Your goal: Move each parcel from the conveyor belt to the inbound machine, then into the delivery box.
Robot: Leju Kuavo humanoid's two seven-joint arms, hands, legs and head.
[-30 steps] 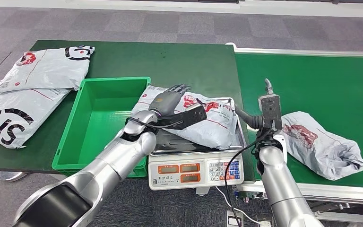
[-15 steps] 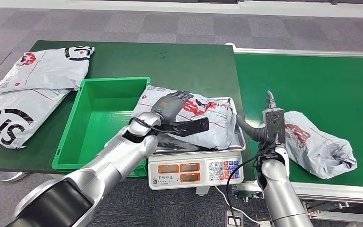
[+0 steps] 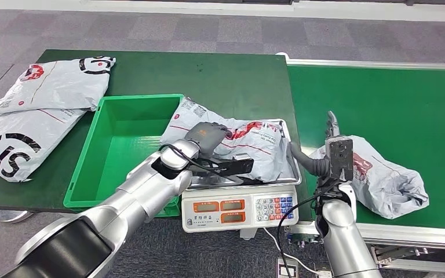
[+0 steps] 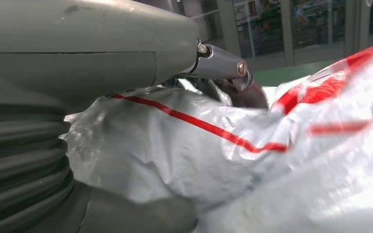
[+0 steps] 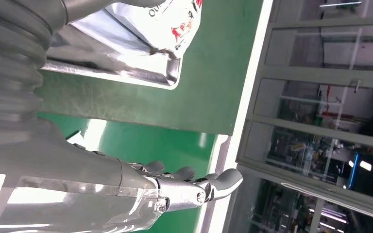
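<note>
One parcel point(image 3: 249, 147) is lying on the metal tray of the weighing machine point(image 3: 240, 209), which I take to be the inbound machine, near the front edge of the bench point(image 3: 232, 75). The left robot hand point(image 3: 205, 134) is pressing down on this parcel with its fingers curled into the crinkly bag, so it looks like it is gripping it. In the left wrist view the grey and red bag is bunching up right against the thumb. So I think this parcel is at the middle step: it is on the machine, but it is not in the box yet. The green delivery box point(image 3: 121, 152) is sitting just to the left of the machine and nothing is lying in it. A second parcel point(image 3: 382, 176) is waiting on the green conveyor belt point(image 3: 394, 104) on the right. The right robot hand point(image 3: 331, 124) is hanging just beside that parcel with its fingers out straight, holding nothing. So most of the job is left. Two more grey bags point(image 3: 40, 110) are lying on the far left of the dark green bench. The floor point(image 3: 150, 29) behind is grey carpet squares, and the right wrist view is showing glass walls.
</note>
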